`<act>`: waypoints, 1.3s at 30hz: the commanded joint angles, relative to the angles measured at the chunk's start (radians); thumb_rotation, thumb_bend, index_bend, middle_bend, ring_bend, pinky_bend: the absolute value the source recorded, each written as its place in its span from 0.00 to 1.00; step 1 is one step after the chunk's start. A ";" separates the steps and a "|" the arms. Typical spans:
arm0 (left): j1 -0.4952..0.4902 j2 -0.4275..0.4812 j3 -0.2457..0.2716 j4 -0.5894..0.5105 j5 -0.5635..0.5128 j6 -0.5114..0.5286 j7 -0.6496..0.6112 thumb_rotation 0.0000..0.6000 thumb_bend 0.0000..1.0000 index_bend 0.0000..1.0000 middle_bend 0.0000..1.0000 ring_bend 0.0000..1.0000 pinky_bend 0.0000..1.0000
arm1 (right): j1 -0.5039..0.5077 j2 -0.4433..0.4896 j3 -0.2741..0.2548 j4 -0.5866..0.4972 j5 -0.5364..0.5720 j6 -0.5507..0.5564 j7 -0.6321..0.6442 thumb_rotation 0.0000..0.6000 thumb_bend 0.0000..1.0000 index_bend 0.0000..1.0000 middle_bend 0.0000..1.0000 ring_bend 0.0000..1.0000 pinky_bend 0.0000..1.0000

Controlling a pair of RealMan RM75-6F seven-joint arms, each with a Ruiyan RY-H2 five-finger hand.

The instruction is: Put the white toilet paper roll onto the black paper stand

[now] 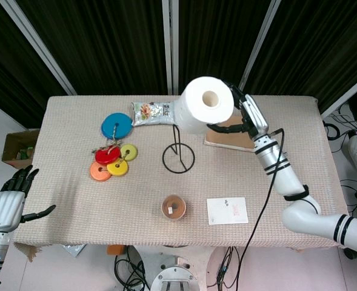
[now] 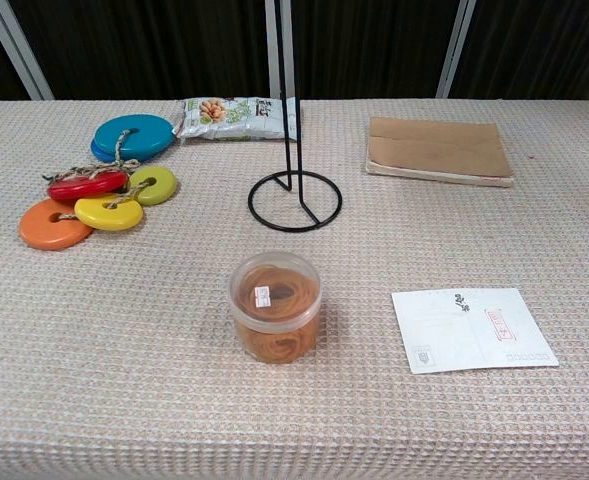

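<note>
High over the table, my right hand (image 1: 242,115) grips the white toilet paper roll (image 1: 203,103), its core hole facing the head camera. The roll hangs above and a little right of the black paper stand (image 1: 178,157), whose ring base and upright rod (image 2: 286,100) stand at the table's middle. The chest view shows the stand (image 2: 295,200) but neither the roll nor the right hand. My left hand (image 1: 11,200) is open, fingers spread, off the table's left front corner, holding nothing.
A snack packet (image 1: 157,113) lies behind the stand. Coloured discs on a cord (image 1: 113,156) sit to its left. A brown cardboard piece (image 2: 436,150) lies back right, a clear jar of rubber bands (image 2: 275,306) in front, and a white card (image 2: 471,328) front right.
</note>
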 commanded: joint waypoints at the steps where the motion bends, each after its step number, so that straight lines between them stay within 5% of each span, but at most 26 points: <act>1: 0.002 0.002 0.000 0.005 0.000 0.002 -0.006 0.19 0.01 0.07 0.03 0.05 0.22 | 0.032 -0.011 0.022 -0.031 0.040 -0.016 -0.049 1.00 0.19 0.52 0.48 0.47 0.51; 13: 0.008 0.002 0.000 0.026 0.000 0.011 -0.038 0.20 0.01 0.07 0.03 0.05 0.22 | 0.080 -0.068 0.012 -0.055 0.143 -0.020 -0.209 1.00 0.19 0.52 0.47 0.47 0.50; 39: 0.011 0.018 -0.007 0.029 -0.009 0.010 -0.053 0.20 0.01 0.07 0.03 0.05 0.22 | 0.109 -0.178 -0.007 0.058 0.189 -0.122 -0.241 1.00 0.19 0.52 0.47 0.47 0.50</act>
